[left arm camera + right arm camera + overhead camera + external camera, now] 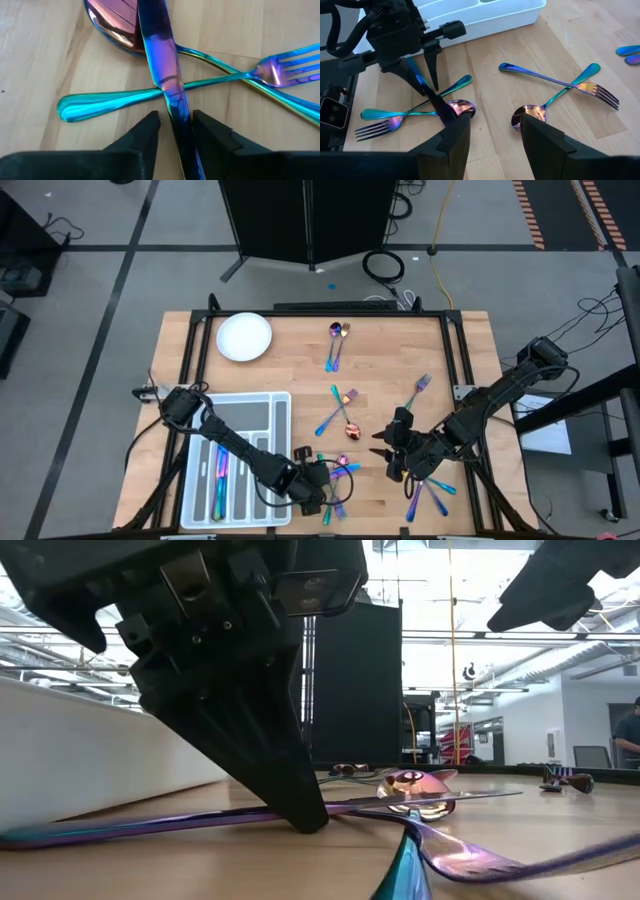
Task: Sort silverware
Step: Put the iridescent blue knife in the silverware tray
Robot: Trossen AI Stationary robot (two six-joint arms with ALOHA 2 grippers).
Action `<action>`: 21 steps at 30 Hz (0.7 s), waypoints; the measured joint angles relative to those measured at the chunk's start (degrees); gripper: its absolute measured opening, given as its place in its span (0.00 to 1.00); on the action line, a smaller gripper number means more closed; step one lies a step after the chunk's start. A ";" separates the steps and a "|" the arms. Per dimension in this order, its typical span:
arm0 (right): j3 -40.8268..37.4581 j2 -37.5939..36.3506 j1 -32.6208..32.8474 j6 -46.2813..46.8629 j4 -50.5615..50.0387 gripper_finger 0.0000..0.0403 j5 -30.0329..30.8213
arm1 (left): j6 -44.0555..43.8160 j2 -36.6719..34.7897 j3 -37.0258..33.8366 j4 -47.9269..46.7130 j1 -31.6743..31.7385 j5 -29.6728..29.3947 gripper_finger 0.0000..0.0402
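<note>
An iridescent knife (165, 65) lies on the wood near the table's front edge. It crosses a teal handle (100, 102) and partly covers a pink spoon bowl (112, 25); a fork (285, 70) lies beside them. My left gripper (175, 120) (325, 480) slants down over the knife's handle, open, one finger on each side with a narrow gap. In the low view a fingertip (305, 820) reaches the table beside the knife (150, 825). My right gripper (385, 450) (492, 125) hangs open above the table, to the right, over a spoon (527, 116).
A white compartment tray (235, 405) with a few pieces in it stands at the near left. A round white plate (244, 337) sits at the far left. More silverware lies scattered: a pair at the far middle (337, 340), a fork (417, 390), and pieces at the near right (430, 490).
</note>
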 joint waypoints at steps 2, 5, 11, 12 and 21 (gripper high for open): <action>0.00 0.00 -0.01 -0.01 0.00 0.40 0.00 | -0.10 0.00 -0.02 0.02 0.03 -0.08 0.26; 0.00 0.00 -0.02 0.00 0.00 0.40 0.00 | -0.16 0.04 -0.03 0.27 0.07 -0.52 0.21; 0.00 0.00 -0.02 0.00 0.00 0.40 -0.02 | -0.05 0.12 -0.16 2.77 0.13 -0.89 0.11; 0.00 0.00 -0.02 0.00 0.00 0.40 -0.02 | -0.05 0.15 -0.16 3.11 0.15 -0.93 0.11; 0.00 0.00 -0.02 0.00 0.00 0.40 -0.04 | -0.05 0.10 -0.20 6.98 0.31 -1.05 0.10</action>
